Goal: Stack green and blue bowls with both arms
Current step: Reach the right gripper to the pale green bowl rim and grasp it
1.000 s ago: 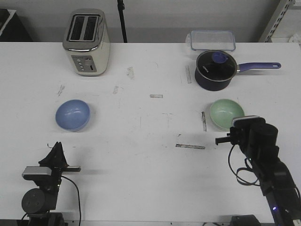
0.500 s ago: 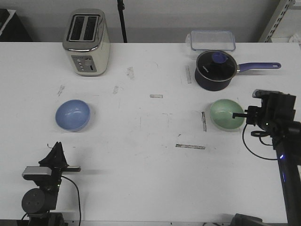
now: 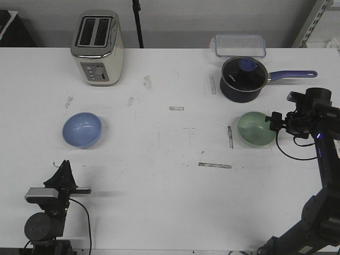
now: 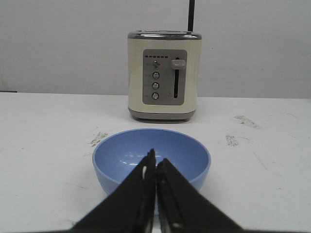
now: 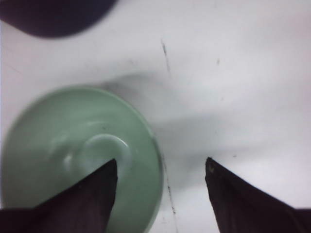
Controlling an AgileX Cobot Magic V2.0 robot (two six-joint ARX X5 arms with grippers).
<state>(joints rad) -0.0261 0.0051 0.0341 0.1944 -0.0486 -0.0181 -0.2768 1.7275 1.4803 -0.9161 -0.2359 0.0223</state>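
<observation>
Slim black jointed right arm (image 3: 320, 159), thin black cable loops, blue indicator light — tapered black tool fingers (image 4: 141, 194)

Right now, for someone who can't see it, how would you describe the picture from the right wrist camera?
The right gripper is open, its two dark fingers straddling the rim of the green bowl on the scuffed white table. A blurred dark shape fills one corner.

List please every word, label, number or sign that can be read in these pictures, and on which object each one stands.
No text can be read in any view.
Toaster: four round buttons with small symbols and a row of small marks above them, too small to read.
Saucepan: a pale mark on its dark side, too small to read.
Blue bowl and green bowl: no markings.
</observation>
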